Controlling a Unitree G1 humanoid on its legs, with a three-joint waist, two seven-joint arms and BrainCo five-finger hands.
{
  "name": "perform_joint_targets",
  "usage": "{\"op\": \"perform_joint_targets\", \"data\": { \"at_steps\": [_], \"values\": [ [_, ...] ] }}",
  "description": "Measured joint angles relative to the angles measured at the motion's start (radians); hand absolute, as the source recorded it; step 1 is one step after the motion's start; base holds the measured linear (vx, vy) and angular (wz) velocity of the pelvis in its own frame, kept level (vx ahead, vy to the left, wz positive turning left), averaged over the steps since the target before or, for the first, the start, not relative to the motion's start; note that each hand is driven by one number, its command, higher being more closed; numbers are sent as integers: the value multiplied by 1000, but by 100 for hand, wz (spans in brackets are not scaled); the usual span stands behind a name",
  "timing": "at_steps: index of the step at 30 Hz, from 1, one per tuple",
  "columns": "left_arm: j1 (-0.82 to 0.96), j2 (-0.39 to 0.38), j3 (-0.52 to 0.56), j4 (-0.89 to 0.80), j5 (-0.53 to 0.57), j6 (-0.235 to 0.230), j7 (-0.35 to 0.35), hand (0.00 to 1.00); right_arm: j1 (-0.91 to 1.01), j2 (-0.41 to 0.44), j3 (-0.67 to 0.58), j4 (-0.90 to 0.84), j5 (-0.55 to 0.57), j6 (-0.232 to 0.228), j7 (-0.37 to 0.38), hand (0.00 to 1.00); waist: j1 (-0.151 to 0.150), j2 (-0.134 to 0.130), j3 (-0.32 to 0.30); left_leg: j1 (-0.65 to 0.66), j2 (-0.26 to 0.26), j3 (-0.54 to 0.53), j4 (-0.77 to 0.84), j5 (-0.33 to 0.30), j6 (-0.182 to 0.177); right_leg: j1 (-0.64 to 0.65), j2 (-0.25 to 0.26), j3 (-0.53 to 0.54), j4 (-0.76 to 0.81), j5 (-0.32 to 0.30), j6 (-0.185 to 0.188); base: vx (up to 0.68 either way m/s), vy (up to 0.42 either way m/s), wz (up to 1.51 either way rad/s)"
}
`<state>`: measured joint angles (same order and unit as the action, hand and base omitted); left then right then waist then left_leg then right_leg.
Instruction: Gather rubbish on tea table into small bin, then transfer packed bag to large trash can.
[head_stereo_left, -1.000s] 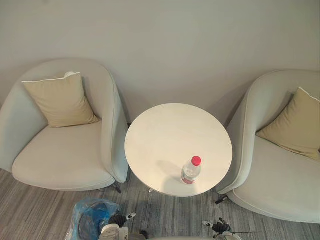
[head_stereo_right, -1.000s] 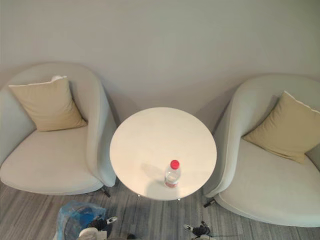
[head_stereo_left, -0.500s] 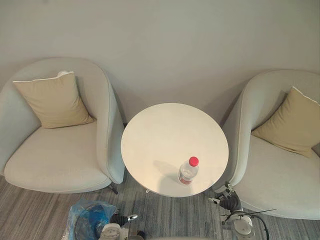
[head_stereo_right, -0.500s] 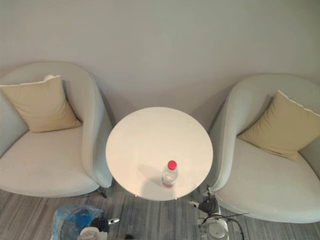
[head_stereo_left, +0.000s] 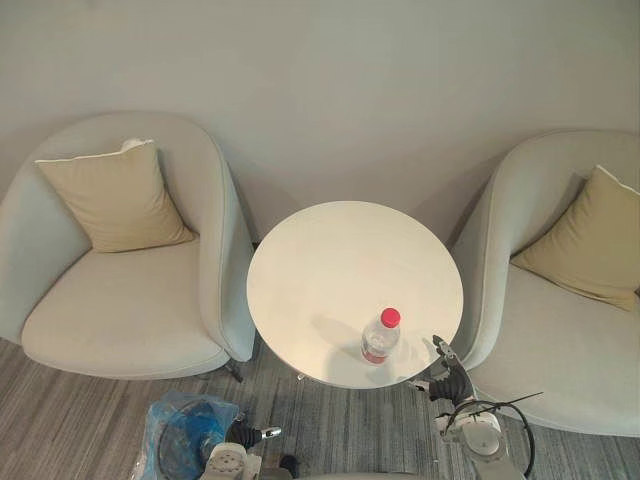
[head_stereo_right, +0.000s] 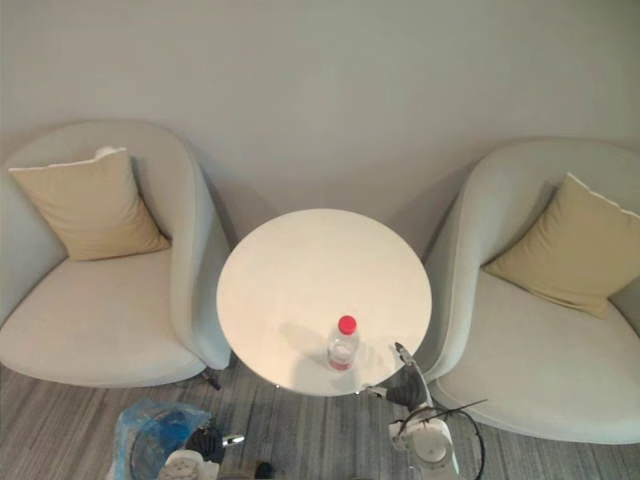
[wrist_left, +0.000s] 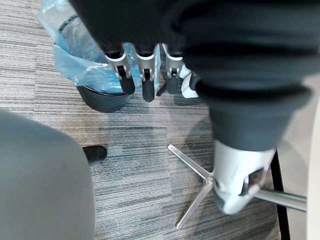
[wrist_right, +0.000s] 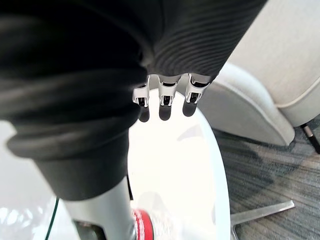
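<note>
Red-capped water bottle (head_stereo_left: 380, 338) upright on round white surface (head_stereo_left: 340, 265), near its lower rim, lower centre of head view. Right hand (head_stereo_left: 450, 382) at rim, just right of bottle, apart from it; fingers (wrist_right: 165, 102) straight, holding nothing. Left hand (head_stereo_left: 240, 438) at bottom left, fingers (wrist_left: 145, 80) straight, holding nothing, beside small bin (head_stereo_left: 178, 440) with blue liner on carpet. Armchair (head_stereo_left: 120, 300) at left, tan cushion (head_stereo_left: 115, 200) on it.

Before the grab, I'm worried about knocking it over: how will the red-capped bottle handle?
The bottle stands upright, tall and narrow, near the table edge: a sideways push would likely tip it. Clear plastic, so probably light and squashy.
</note>
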<state>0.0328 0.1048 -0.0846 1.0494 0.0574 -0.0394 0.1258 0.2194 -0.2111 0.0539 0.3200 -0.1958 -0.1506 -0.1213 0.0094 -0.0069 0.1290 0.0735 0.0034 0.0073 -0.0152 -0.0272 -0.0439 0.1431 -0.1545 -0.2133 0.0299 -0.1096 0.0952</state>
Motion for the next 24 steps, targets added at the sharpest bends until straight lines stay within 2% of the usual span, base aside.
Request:
{"op": "perform_joint_targets", "data": {
  "at_steps": [5,13,24],
  "values": [
    [0,-1,-13,-17,0,-1,-1,0,-33,-8,5,12,1,0,-5,0,2,10,16,-5,-4,-39,0,0,-1,18,1,-26,-3,-2,-3,24,-21,24],
    [0,-1,-13,-24,-1,-2,-1,0,-80,-4,13,56,23,3,-11,0,8,13,19,-26,-10,-83,0,8,0,19,1,-58,-3,-7,-10,0,-14,16],
    [-8,-2,-28,-29,-1,-1,3,0,-140,24,94,133,49,6,-13,0,29,15,19,-37,-13,-126,-28,41,-6,19,1,-95,-2,-14,-10,-21,-18,12]
  ]
}}
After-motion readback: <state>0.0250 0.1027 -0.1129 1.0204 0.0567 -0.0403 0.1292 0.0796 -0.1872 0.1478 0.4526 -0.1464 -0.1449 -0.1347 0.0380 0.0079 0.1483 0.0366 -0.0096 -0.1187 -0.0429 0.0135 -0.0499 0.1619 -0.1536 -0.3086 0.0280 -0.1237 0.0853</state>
